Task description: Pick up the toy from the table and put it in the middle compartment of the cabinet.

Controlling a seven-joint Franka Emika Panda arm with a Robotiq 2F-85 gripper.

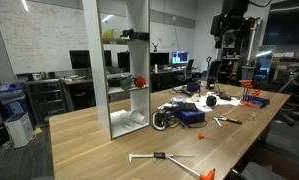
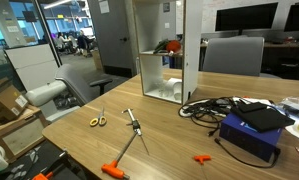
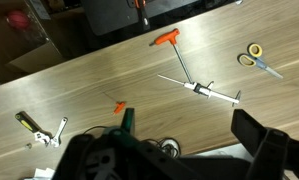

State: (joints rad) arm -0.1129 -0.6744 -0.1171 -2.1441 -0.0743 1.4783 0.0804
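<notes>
As the toy (image 1: 139, 82) already lies on the shelf board inside the middle compartment (image 1: 129, 62) of the cabinet (image 1: 97, 60), judged the pick and the placing as done. Seen as a small red lump in both exterior views, resting on the board between the two white shelves, with nothing of it on the table (image 1: 99, 145). Too small to tell whether upright or tipped, or to make out any green.

Found the arm (image 1: 229, 22) high over the middle of the table, well apart from the cabinet.

Next move, by judgement:
- None toward the toy.
- At most, keep clear of the cabinet and avoid sweeping low across the tools and cables on the tabletop.
- Should the toy prove to sit too near the board's edge, would call for a level approach through the open front of that same compartment, not the opening below it.

Pincer: gripper (image 3: 174, 145) checked in the wrist view, pointing down at the tabletop from well above. Fingers (image 3: 259, 140) spread wide, with bare wood showing between them. Released, grasping nothing and touching nothing.

Noted on the wood beneath, well apart from the fingers: an orange-handled tool (image 3: 169, 38), scissors (image 3: 254, 55) and a small orange piece (image 3: 119, 105).
</notes>
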